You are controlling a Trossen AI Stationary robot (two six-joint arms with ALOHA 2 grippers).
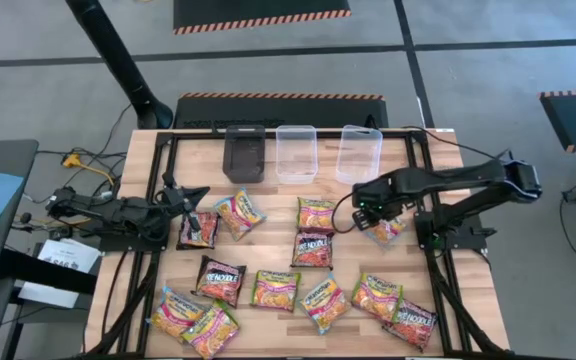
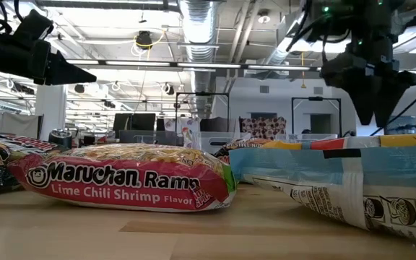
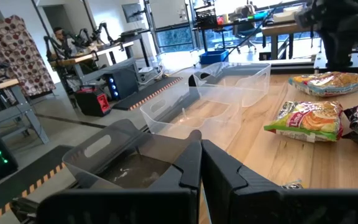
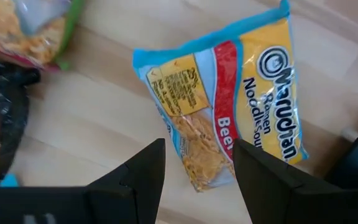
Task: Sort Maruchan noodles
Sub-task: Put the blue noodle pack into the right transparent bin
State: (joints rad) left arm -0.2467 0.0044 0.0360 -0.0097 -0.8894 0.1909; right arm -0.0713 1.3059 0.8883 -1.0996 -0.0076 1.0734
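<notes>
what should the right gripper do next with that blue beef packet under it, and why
Probably lower straight down and close on it. The right gripper hangs above the blue beef packet with its fingers open to either side of the packet's lower end, and nothing is held yet. The packet lies flat on the table, apart from the other packets, so the descent looks clear. The left gripper waits near the black tub.

From table height, the nearest pink-and-green packet (image 2: pixel 125 179) reads "Maruchan Ramen" with "Lime Chili Shrimp Flavor" beneath it. The light blue packet (image 2: pixel 352 180) beside it shows only tiny print, of which "HOT! HANDLE" is legible by a small drawing. Under the right arm's wrist camera, a blue and yellow packet (image 4: pixel 229 99) reads "Maruchan", "Ramen Noodle Soup" and "Beef" on its red band. From overhead, the dark packets (image 1: pixel 219 279) carry lettering that looks like "Fire Noodle".
</notes>
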